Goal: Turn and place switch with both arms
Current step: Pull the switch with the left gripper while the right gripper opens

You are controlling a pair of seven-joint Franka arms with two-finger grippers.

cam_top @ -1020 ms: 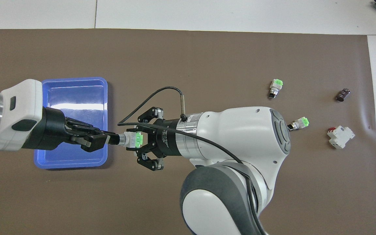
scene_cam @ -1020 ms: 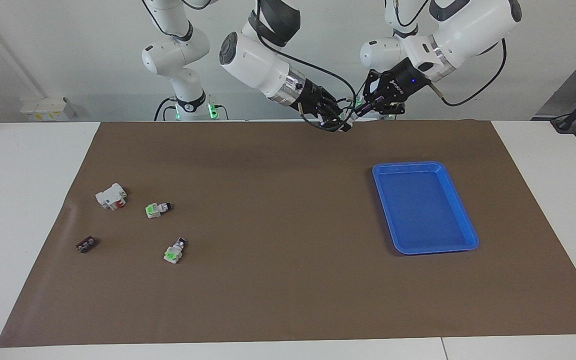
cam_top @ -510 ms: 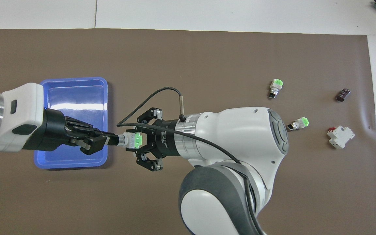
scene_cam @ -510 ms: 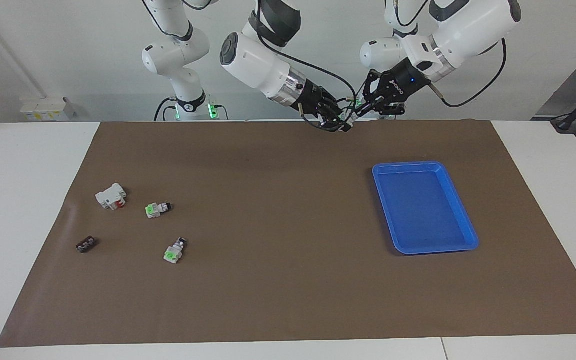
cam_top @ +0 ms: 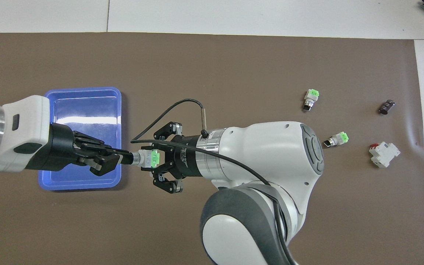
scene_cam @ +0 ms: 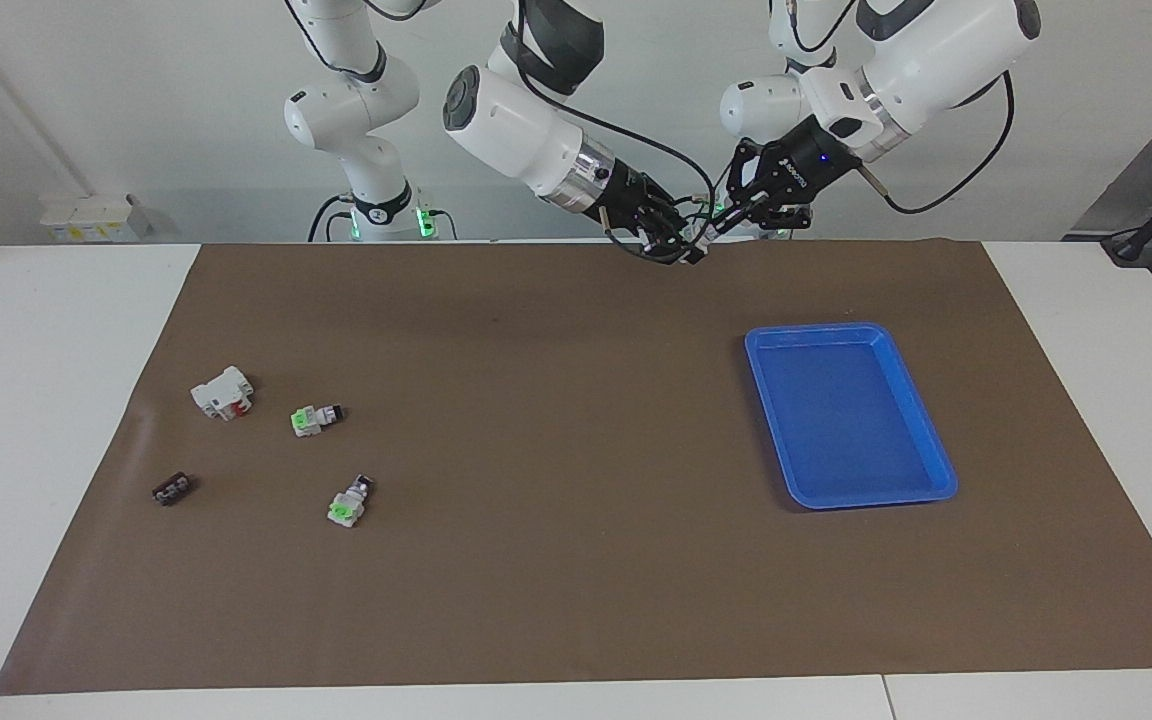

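One switch (cam_top: 149, 159) with a green face hangs in the air between both grippers, over the brown mat beside the blue tray (cam_top: 83, 89). My right gripper (cam_top: 157, 160) is shut on its white body. My left gripper (cam_top: 125, 159) is shut on its black knob end. In the facing view the switch (scene_cam: 704, 226) sits between the right gripper (scene_cam: 678, 246) and the left gripper (scene_cam: 734, 214), high above the mat. Two more switches (scene_cam: 306, 420) (scene_cam: 346, 505) lie on the mat toward the right arm's end; they also show in the overhead view (cam_top: 339, 138) (cam_top: 311, 96).
The blue tray (scene_cam: 816, 330) lies toward the left arm's end. A white block with a red part (scene_cam: 223, 392) and a small black piece (scene_cam: 172, 489) lie near the two loose switches.
Both grippers keep their hold on the switch. Both hands have hardly moved.
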